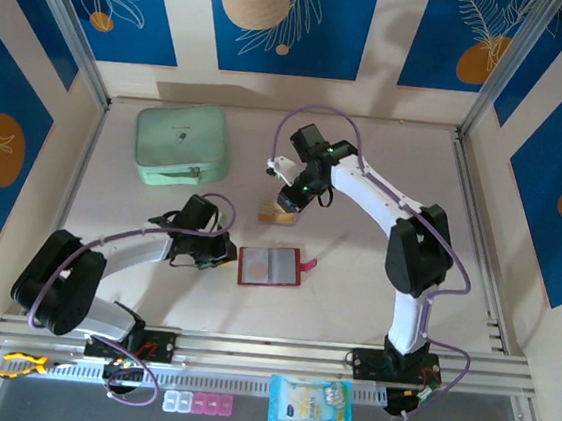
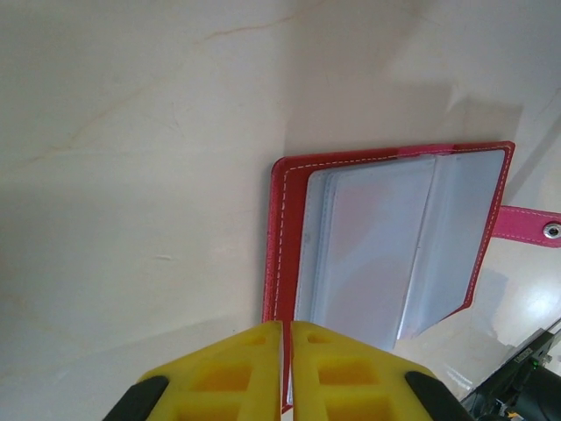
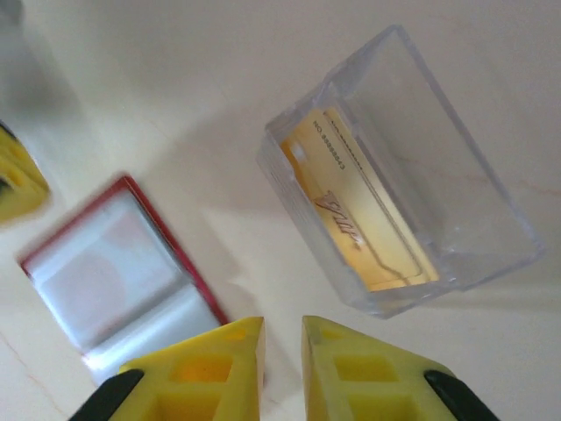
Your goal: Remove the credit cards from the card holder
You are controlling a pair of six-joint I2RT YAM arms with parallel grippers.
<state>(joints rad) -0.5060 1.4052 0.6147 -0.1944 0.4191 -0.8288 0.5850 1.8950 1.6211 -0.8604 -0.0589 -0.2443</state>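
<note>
Arms (image 1: 116, 253) bent inward, left pincer (image 2: 287, 331) pinching card holder (image 2: 377, 237) edge, right pincer (image 3: 282, 326) slightly parted above clear box (image 3: 447, 167)

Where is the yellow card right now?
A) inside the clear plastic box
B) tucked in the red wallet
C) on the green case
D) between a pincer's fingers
A: the yellow card sits inside the clear plastic box, apart from the open red wallet.
</note>
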